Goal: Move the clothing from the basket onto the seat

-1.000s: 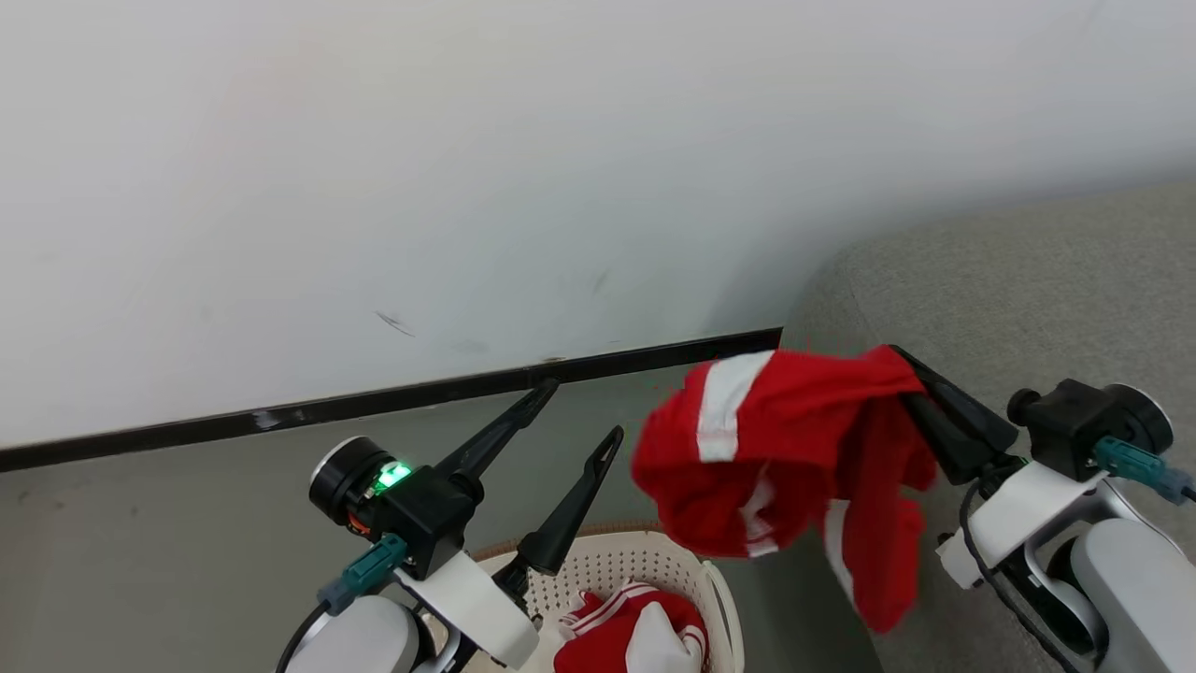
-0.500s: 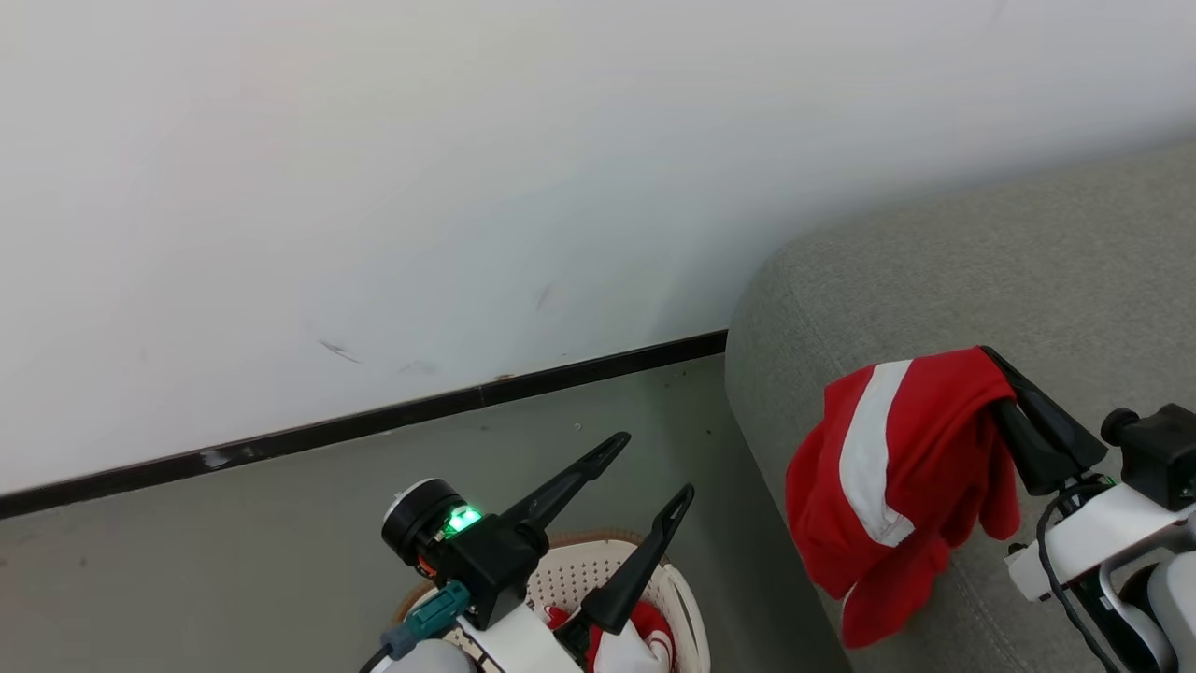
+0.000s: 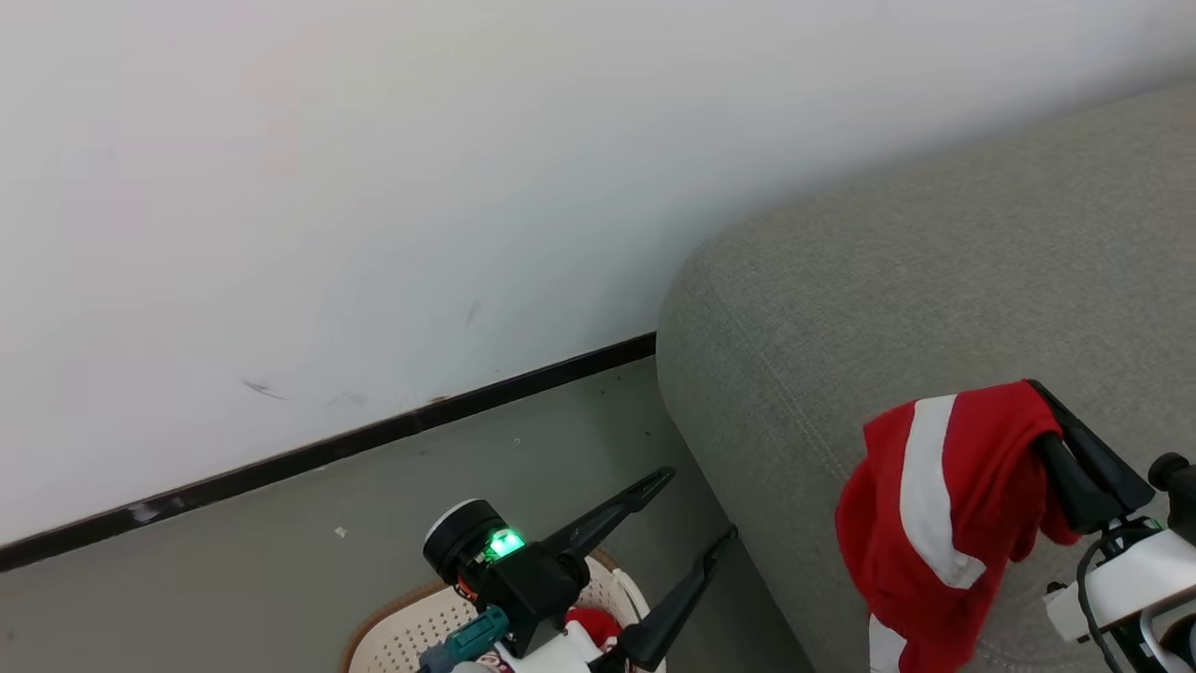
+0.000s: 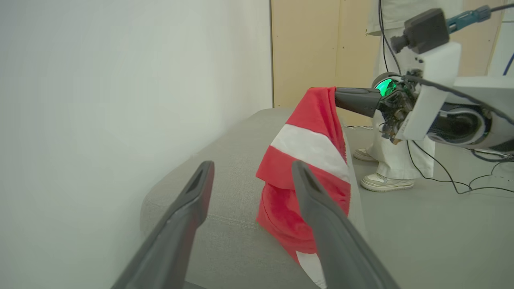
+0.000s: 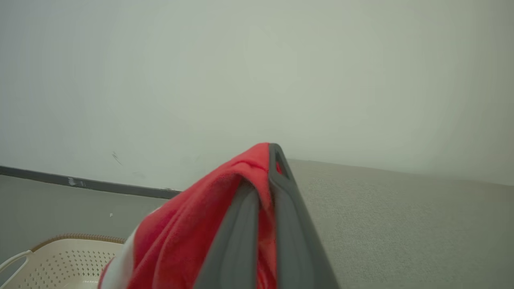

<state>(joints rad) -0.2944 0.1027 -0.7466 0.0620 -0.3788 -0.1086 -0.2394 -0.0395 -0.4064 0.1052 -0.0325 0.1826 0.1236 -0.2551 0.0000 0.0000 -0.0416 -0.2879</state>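
Observation:
A red garment with a white stripe (image 3: 934,523) hangs from my right gripper (image 3: 1039,391), which is shut on its top edge above the front left part of the grey seat (image 3: 934,280). In the right wrist view the red cloth (image 5: 200,228) is pinched between the shut gripper (image 5: 273,149) with the seat (image 5: 401,220) below. My left gripper (image 3: 699,505) stands open and holds nothing above the cream basket (image 3: 402,636), where more red clothing (image 3: 590,622) lies. The left wrist view looks past the open gripper (image 4: 252,166) at the hanging garment (image 4: 309,148).
A white wall with a dark baseboard (image 3: 327,449) runs behind the grey floor. The seat's rounded corner (image 3: 691,280) sits close to the basket. A person's legs and shoes (image 4: 393,160) stand beyond the seat, with cables (image 4: 474,176) on the floor.
The head camera has swung right, bringing more of the seat into view. My right gripper has carried the red garment from beside the seat's edge to over its cushion. The left gripper stays open.

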